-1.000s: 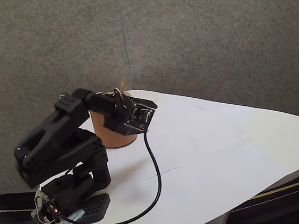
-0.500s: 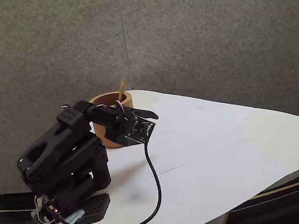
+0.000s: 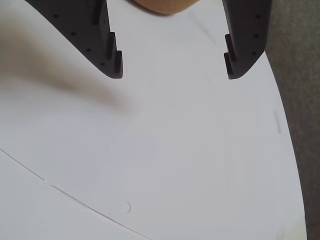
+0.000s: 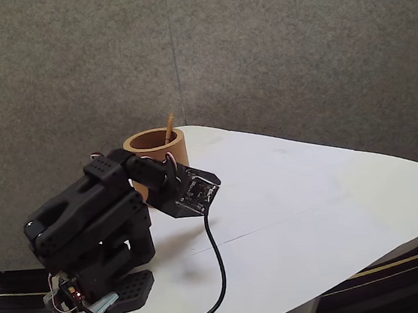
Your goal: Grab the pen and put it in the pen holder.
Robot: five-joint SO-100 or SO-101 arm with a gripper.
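The pen holder point(image 4: 155, 149), an orange-brown cup, stands at the table's back left in the fixed view. The pen point(image 4: 169, 126), a thin tan stick, leans inside it with its top above the rim. My gripper point(image 4: 201, 190) hangs low over the table just in front of the cup, on the folded black arm. In the wrist view the gripper point(image 3: 172, 66) is open, with nothing but bare white table between its two dark fingers point(image 3: 111, 55). A sliver of the pen holder point(image 3: 160, 6) shows at the top edge.
The white table point(image 4: 313, 212) stretches right and forward of the arm. A black cable point(image 4: 220, 268) loops from the gripper down to the arm's base at the near left corner. A grey wall stands behind. The table's edge point(image 3: 286, 125) runs down the right of the wrist view.
The arm has folded back and down, drawing the open gripper away from the cup's rim to just above the table. The pen stays in the cup.
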